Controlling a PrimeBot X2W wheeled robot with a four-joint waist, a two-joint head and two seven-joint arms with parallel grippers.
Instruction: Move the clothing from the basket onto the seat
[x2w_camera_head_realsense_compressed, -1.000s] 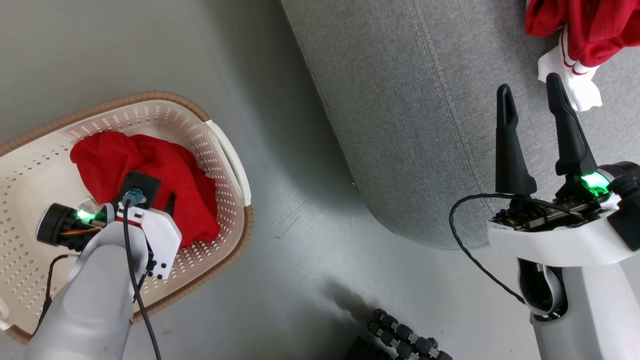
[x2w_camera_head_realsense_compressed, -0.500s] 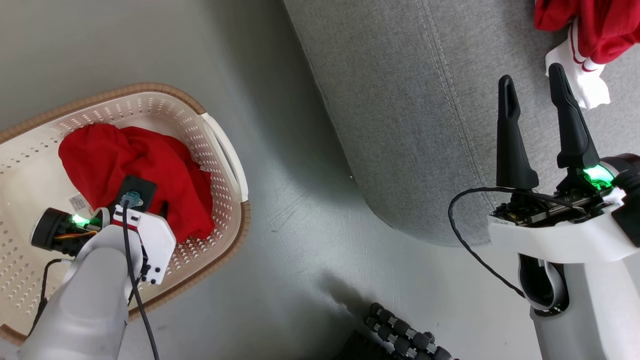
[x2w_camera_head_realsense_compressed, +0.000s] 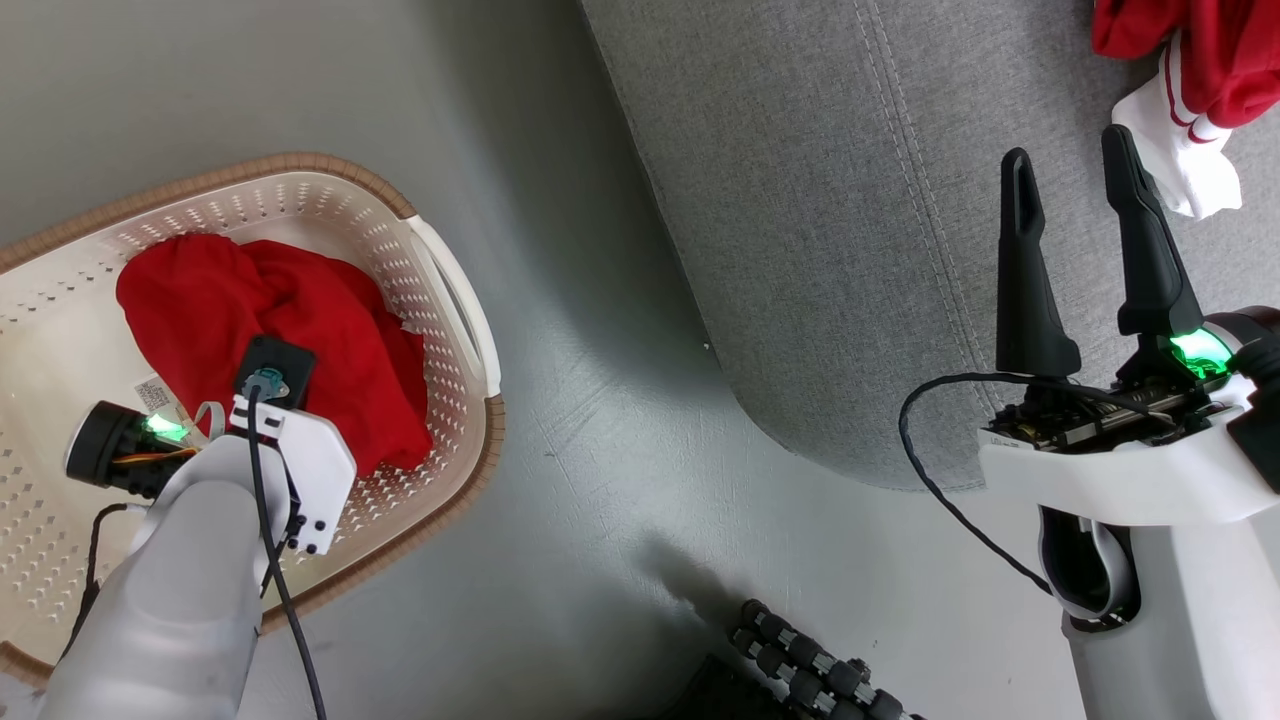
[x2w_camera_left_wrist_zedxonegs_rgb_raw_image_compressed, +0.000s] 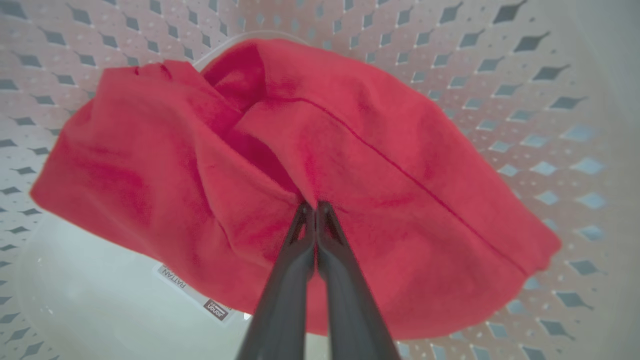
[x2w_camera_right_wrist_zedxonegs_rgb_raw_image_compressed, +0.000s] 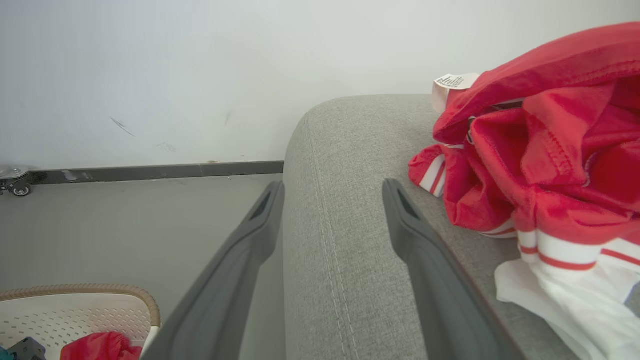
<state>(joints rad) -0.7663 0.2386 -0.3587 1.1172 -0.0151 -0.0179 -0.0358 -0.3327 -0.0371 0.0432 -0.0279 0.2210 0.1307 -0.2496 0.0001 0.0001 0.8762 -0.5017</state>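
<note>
Left gripper (x2w_camera_left_wrist_zedxonegs_rgb_raw_image_compressed: 315, 206): the two long dark fingers are seen pressed together along their length, and a fold of the soft, crumpled plain red garment (x2w_camera_left_wrist_zedxonegs_rgb_raw_image_compressed: 380, 170) is pinched at their tips. The cloth is puckered toward the pinch point.

The plain red garment (x2w_camera_head_realsense_compressed: 310, 330) is located inside the cream-white perforated plastic laundry basket (x2w_camera_head_realsense_compressed: 405, 235) with the brown woven-look rim. It is heaped against the basket wall (x2w_camera_left_wrist_zedxonegs_rgb_raw_image_compressed: 550, 100) nearest the seat. Whether it is lifted clear of the basket bottom cannot be told. A white paper label (x2w_camera_left_wrist_zedxonegs_rgb_raw_image_compressed: 195, 295) on the basket bottom is partly covered by the cloth's edge. The basket is set on the grey floor (x2w_camera_head_realsense_compressed: 600, 450), well apart from the seat.

Right gripper (x2w_camera_head_realsense_compressed: 1067, 150): the fingers are spread wide and nothing is held between them. It is poised over the near rounded edge of the large light-grey woven-fabric upholstered seat (x2w_camera_head_realsense_compressed: 820, 200); in the right wrist view the gripper (x2w_camera_right_wrist_zedxonegs_rgb_raw_image_compressed: 333, 185) is seen straddling the seat's (x2w_camera_right_wrist_zedxonegs_rgb_raw_image_compressed: 340, 250) stitched seam.

The red garment with white striped trim (x2w_camera_head_realsense_compressed: 1215, 60) is found bunched on the seat, just beside the right gripper's outer finger. Its white tag (x2w_camera_right_wrist_zedxonegs_rgb_raw_image_compressed: 452, 82) is turned upward at the top of the heap (x2w_camera_right_wrist_zedxonegs_rgb_raw_image_compressed: 550, 150). The basket's corner (x2w_camera_right_wrist_zedxonegs_rgb_raw_image_compressed: 75, 300) is glimpsed low in that same view.
</note>
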